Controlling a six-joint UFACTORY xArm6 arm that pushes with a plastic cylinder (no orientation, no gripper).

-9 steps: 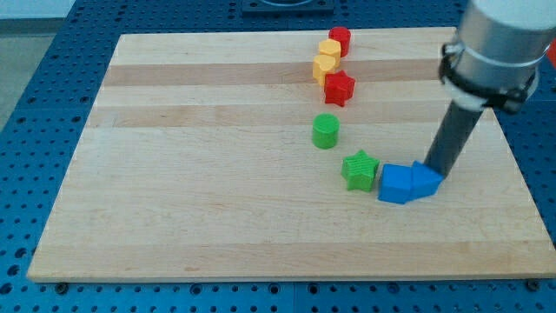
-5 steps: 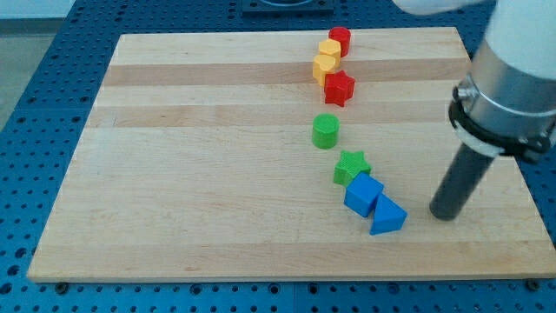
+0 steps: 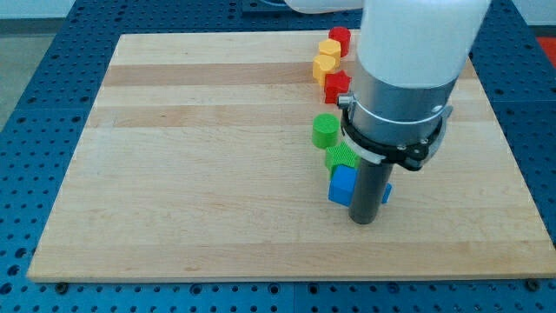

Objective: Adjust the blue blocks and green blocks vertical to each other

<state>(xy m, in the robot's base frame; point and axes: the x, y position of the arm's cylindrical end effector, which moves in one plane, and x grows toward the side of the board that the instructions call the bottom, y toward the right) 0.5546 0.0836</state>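
Pincerless: my tip (image 3: 366, 221) on pale wooden board (image 3: 191, 174), touching blue block (image 3: 342, 186), over blue pegboard (image 3: 35, 87).

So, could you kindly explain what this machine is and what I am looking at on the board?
It is a robot arm with no hand, only a dark rod; my tip slides on the wooden board and pushes blocks. There is one camera, looking down at the board. Near the view's top sit a red cylinder, two yellow blocks and a red star. Below them come a green cylinder, a partly hidden green block and a blue block, with my tip just right of it. Nothing is held.
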